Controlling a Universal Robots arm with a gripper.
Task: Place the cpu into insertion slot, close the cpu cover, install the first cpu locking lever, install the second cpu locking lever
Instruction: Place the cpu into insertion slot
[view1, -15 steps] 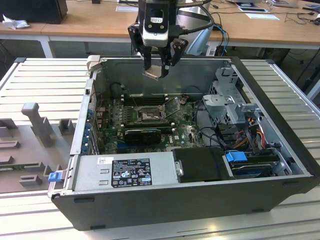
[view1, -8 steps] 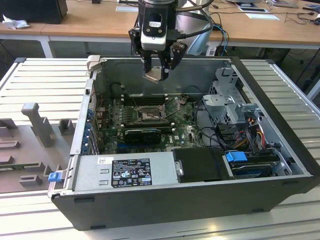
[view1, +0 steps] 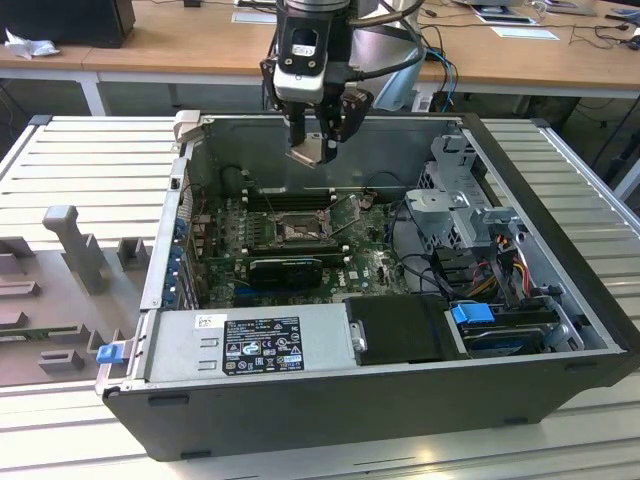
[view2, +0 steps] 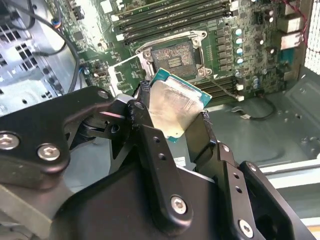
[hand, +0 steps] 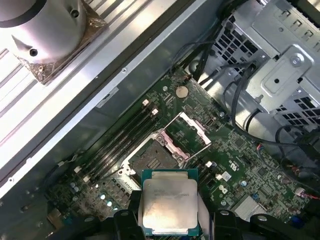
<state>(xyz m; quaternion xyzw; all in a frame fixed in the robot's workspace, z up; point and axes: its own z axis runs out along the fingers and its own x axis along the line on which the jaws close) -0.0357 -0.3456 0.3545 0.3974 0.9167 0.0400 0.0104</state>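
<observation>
My gripper (view1: 313, 148) hangs above the open computer case, over its rear wall, shut on the cpu (view1: 314, 150). In both wrist views the cpu (view2: 175, 107) (hand: 169, 202) is a silver-topped square chip with a green edge, pinched at two opposite sides by black fingers (view2: 150, 135). The insertion slot (view1: 297, 228) (view2: 172, 56) (hand: 152, 161) lies bare and dark on the green motherboard, below and ahead of the chip. The cpu cover (view2: 125, 72) (hand: 186, 131) stands flipped open beside the slot. A thin wire lever (view2: 220, 84) sticks out from the slot's side.
Long black memory slots (view1: 285, 195) run behind the socket and a black card (view1: 285, 268) lies in front. The power supply (view1: 250, 345) lines the near side. A drive cage (view1: 460, 215) with cables sits at the exterior view's right. Grey fixtures (view1: 70, 250) stand outside at its left.
</observation>
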